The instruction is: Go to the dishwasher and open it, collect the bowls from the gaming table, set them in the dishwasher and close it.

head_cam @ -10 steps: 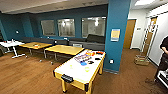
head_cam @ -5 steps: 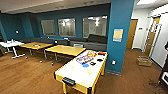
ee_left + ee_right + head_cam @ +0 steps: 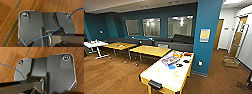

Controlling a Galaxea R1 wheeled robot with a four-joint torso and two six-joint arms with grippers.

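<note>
- One gaming table (image 3: 166, 75) stands in the foreground of the head view, its long axis running away from the camera toward the blue pillar (image 3: 207, 35).
- On its tabletop: one blue bowl (image 3: 172, 66) mid-table, two yellow-green bowls (image 3: 176, 73) nearer the camera.
- Two yellow tables (image 3: 150, 50) stand behind.
- Tools: I cannot tell either one's opening; wood floor (image 3: 10, 15) lies beneath the wrists.

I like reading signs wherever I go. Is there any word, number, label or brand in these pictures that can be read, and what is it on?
None can be read.
Poster on the blue pillar: yellow and pale, any print too blurred.
Sign on the white wall beside the wooden door: too small.
Coloured box on the gaming table: a pattern, no legible letters.
Wrist views: dark plates over wood floor, no markings.
</note>
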